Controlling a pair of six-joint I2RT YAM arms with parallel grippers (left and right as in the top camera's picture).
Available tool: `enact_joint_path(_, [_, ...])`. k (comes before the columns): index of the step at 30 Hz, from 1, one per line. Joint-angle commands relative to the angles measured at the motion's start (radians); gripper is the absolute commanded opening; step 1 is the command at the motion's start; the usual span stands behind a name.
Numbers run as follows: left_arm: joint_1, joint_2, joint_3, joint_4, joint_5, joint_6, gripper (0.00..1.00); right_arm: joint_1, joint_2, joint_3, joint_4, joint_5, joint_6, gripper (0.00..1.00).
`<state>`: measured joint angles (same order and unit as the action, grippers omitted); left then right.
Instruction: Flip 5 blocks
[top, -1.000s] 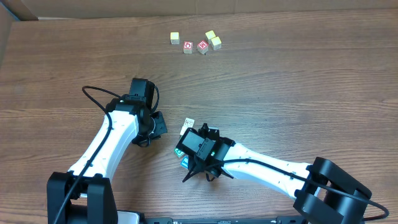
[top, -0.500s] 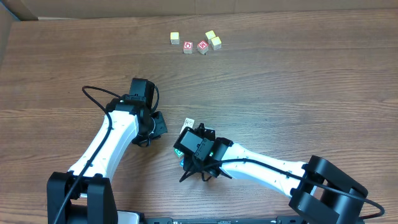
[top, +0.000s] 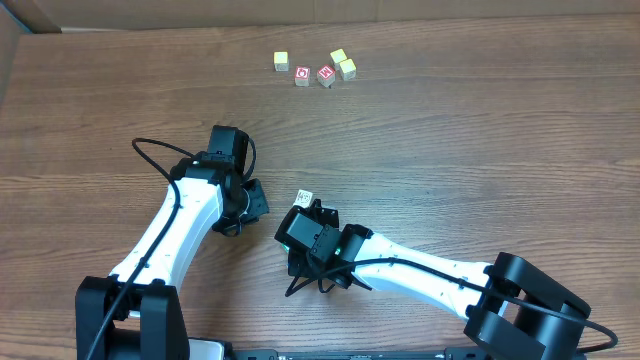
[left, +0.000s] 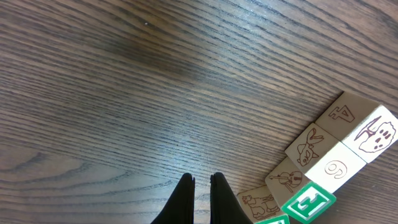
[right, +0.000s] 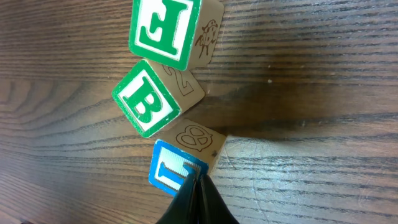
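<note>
we are pressing our closed right claw (right: 198, 188) against a blue-lettered wooden cube (right: 174, 169) to tip it, left claw (left: 200, 185) closed too.

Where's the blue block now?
Right wrist view, bottom centre: the blue block is at the tip of the shut right gripper, beside the green B block.

On the bench (right: 311, 124) I see the green F block (right: 163, 30) at top, the green B block (right: 144, 106) touching it below, and the blue block (right: 174, 169) beneath that. The right tool (right: 196, 188), jaws closed together, touches the blue block's lower edge.
</note>
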<state>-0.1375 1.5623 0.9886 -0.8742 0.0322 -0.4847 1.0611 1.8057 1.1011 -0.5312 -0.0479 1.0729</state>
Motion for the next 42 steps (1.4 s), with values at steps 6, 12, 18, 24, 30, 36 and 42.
enact_joint_path(6, [0.000, -0.003, 0.014, 0.000, -0.014, -0.009, 0.04, -0.014, -0.009, 0.019, 0.005, 0.013, -0.044, 0.04])
enact_joint_path(12, [0.000, 0.002, 0.013, 0.001, -0.018, 0.010, 0.04, -0.077, -0.017, 0.018, 0.004, 0.040, -0.097, 0.04])
enact_joint_path(18, [0.000, 0.019, 0.013, -0.008, -0.016, 0.011, 0.04, -0.066, 0.009, 0.018, 0.022, -0.021, -0.089, 0.04])
enact_joint_path(24, [0.000, 0.020, 0.013, -0.008, -0.014, 0.014, 0.04, -0.009, 0.009, 0.018, -0.015, -0.034, -0.038, 0.04])
enact_joint_path(30, [0.000, 0.020, 0.013, -0.010, -0.014, 0.014, 0.04, 0.002, 0.009, 0.018, -0.050, 0.008, 0.010, 0.04])
enact_joint_path(36, [0.000, 0.020, 0.013, -0.006, -0.014, 0.014, 0.04, 0.015, 0.024, 0.017, -0.040, 0.010, 0.032, 0.04])
enact_joint_path(42, [0.000, 0.020, 0.013, -0.006, -0.014, 0.014, 0.04, 0.016, 0.051, 0.017, 0.002, -0.037, 0.031, 0.04])
